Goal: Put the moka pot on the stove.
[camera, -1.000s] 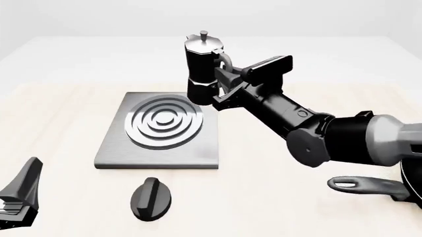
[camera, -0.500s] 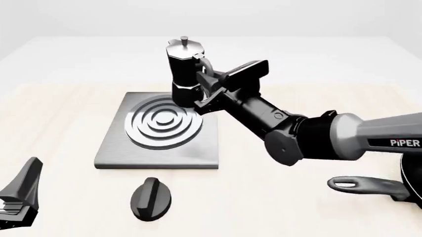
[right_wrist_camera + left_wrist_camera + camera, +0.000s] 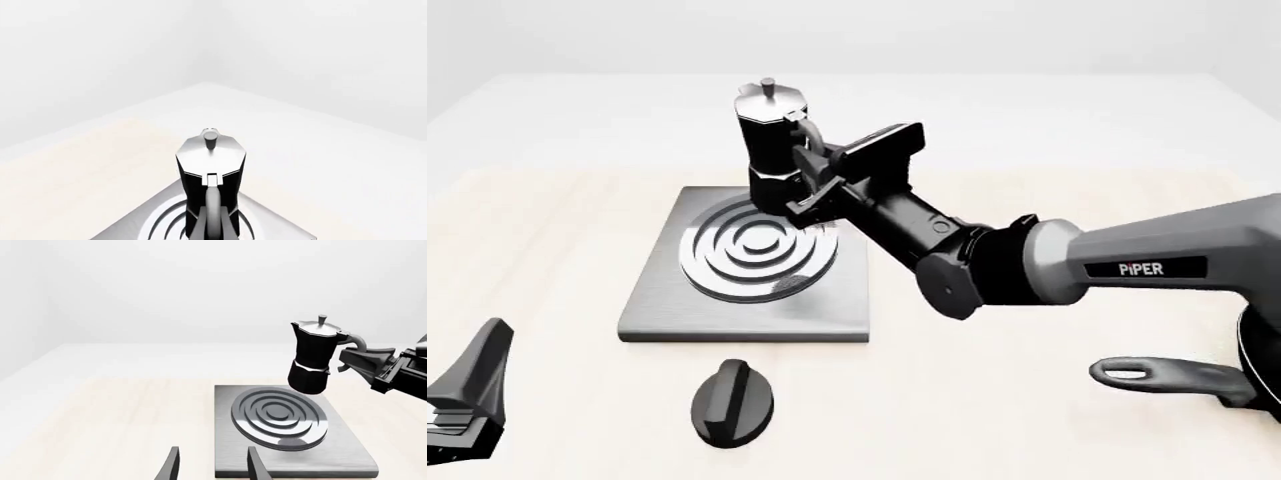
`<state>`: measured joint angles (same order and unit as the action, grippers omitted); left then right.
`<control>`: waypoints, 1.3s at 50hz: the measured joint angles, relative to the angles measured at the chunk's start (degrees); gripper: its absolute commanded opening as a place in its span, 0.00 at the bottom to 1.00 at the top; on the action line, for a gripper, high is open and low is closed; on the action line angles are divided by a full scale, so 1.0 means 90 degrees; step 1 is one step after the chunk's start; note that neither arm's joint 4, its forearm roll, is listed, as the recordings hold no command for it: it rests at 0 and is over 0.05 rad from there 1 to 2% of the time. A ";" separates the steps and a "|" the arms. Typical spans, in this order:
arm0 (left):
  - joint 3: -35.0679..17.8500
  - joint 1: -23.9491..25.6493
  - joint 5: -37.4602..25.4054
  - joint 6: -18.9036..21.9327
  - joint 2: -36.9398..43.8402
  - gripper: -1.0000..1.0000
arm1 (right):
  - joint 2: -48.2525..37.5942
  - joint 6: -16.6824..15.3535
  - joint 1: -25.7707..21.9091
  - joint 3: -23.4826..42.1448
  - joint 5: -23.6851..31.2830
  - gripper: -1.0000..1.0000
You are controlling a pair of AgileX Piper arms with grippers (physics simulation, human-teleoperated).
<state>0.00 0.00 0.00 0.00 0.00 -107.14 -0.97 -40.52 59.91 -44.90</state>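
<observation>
A faceted black pot (image 3: pixel 771 150) with a silver lid hangs upright above the far edge of the ringed burner on the flat grey stove (image 3: pixel 654 305), clear of it. The right gripper (image 3: pixel 811 180) pinches its curved handle. Near the stove lie an oval black knob (image 3: pixel 734 401) and a pan handle (image 3: pixel 1168 377). The left gripper (image 3: pixel 465 400) rests apart, fingers spread.

Frame edge crops the pan (image 3: pixel 1214 375) and left gripper (image 3: pixel 461 415).
</observation>
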 measured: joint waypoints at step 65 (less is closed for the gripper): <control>0.0000 0.0000 0.0000 0.0000 0.0000 1.00 | -0.1613 0.0443 -0.0078 0.1179 0.0232 0.00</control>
<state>0.00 0.00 0.00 0.00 0.00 -121.65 3.02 -41.22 70.53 -42.81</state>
